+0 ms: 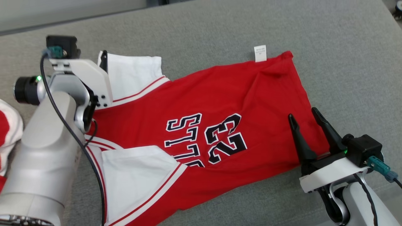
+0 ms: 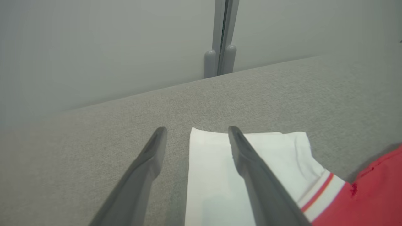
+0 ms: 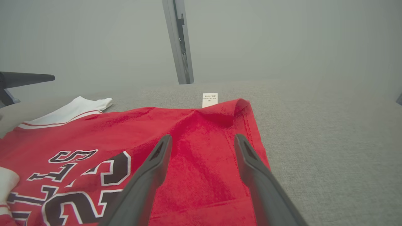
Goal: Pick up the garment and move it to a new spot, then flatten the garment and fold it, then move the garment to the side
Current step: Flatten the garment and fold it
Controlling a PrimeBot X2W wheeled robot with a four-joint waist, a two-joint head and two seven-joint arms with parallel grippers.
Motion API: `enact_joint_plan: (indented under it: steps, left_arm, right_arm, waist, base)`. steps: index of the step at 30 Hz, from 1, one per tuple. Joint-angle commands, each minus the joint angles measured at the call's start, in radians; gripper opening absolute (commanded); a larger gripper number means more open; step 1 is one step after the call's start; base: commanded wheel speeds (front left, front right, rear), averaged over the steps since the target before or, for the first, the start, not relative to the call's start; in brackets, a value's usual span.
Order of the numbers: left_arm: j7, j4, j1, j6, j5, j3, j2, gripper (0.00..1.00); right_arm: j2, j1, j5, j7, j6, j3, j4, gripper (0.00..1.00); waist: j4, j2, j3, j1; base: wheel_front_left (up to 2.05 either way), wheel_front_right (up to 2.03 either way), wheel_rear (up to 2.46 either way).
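Lying garment: a red jersey is spread across the middle of a grey fabric surface, running from 7 o'clock to 2 o'clock in the head view.
Print: the number 23 and black-and-white lettering sit near the centre, turned sideways.
Sleeves: one white sleeve points to 11 o'clock and the other white sleeve lies at 7 o'clock, each joined to the red by striped trim.
Hem: the bottom edge faces 3 o'clock, with a raised fold at its far corner, toward 2 o'clock.
Care tag: a small white tag sticks out onto the grey at 1 o'clock.
Left gripper: the left gripper is at 10 o'clock in the head view with its fingers spread wide and nothing between them. In its wrist view one finger is over the far sleeve and the other over bare grey. Whether either touches, I cannot tell.
Right gripper: the right gripper is at 4 o'clock in the head view, fingers wide apart and empty, pointing toward 12 o'clock over the hem end of the jersey. In its wrist view both fingers lie over red cloth.
Other cloth: a bunched red-and-white cloth sits at 9 o'clock, apart from the jersey.
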Motion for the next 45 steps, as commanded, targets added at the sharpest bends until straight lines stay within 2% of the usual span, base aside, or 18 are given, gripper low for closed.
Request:
enact_joint_plan:
  steps: [1,5,11,21,22,23,24,25,32,38,45]
  left_arm:
    - [0.023,0.039,-0.052,-0.004,0.007,-0.004,0.005,1.0]
    - [0.078,0.123,-0.149,-0.008,0.018,-0.017,0.012,1.0]
    - [0.131,0.221,-0.236,0.02,0.032,-0.033,0.023,1.0]
    - [0.163,0.321,-0.258,0.064,0.02,-0.034,0.021,1.0]
    - [0.165,0.329,-0.257,0.069,0.022,-0.036,0.023,0.88]
    - [0.161,0.335,-0.257,0.074,0.025,-0.038,0.025,0.62]
    - [0.155,0.338,-0.258,0.079,0.029,-0.042,0.028,0.43]
    - [0.148,0.34,-0.259,0.081,0.031,-0.044,0.029,0.01]
    - [0.038,0.304,-0.242,0.055,-0.008,-0.019,0.016,0.0]
    - [-0.019,0.245,-0.233,-0.028,-0.092,0.042,0.013,0.0]
    - [-0.016,0.145,-0.207,-0.088,-0.137,0.065,0.036,0.0]
  right_arm:
    - [-0.001,-0.016,-0.006,-0.006,0.0,0.005,-0.003,1.0]
    - [0.004,-0.035,-0.009,-0.006,0.0,0.014,-0.009,1.0]
    - [0.009,-0.051,-0.01,-0.006,0.0,0.025,-0.013,1.0]
    - [0.016,-0.052,-0.014,-0.006,0.0,0.02,-0.01,1.0]
    - [0.016,-0.053,-0.015,-0.006,0.0,0.021,-0.009,1.0]
    - [0.017,-0.054,-0.016,-0.006,0.0,0.021,-0.009,1.0]
    - [0.019,-0.055,-0.018,-0.006,0.0,0.02,-0.011,1.0]
    - [0.019,-0.058,-0.019,-0.006,0.0,0.017,-0.014,1.0]
    - [0.006,-0.088,-0.005,-0.006,0.0,-0.009,-0.007,1.0]
    - [-0.02,-0.16,0.026,0.0,0.0,-0.014,0.092,1.0]
    - [-0.008,-0.287,0.117,0.122,0.0,-0.018,0.214,1.0]
  waist:
    - [-0.036,0.0,0.062,0.0]
    - [-0.054,0.0,0.105,0.0]
    - [-0.084,0.0,0.142,0.0]
    - [-0.113,0.0,0.146,0.0]
    - [-0.116,0.0,0.144,0.0]
    - [-0.117,0.0,0.143,0.0]
    - [-0.119,0.0,0.142,0.0]
    - [-0.118,0.0,0.141,0.0]
    - [-0.094,0.0,0.116,0.0]
    - [-0.046,0.0,0.111,0.0]
    - [-0.007,0.0,0.116,0.0]
  base:
    - [0.0,0.0,0.0]
    - [0.0,0.0,0.0]
    - [0.0,0.0,0.0]
    - [0.0,0.0,0.0]
    - [0.0,0.0,0.0]
    - [0.0,0.0,0.0]
    - [0.0,0.0,0.0]
    - [0.0,0.0,0.0]
    - [0.0,0.0,0.0]
    - [0.0,0.0,0.0]
    - [0.0,0.0,0.0]
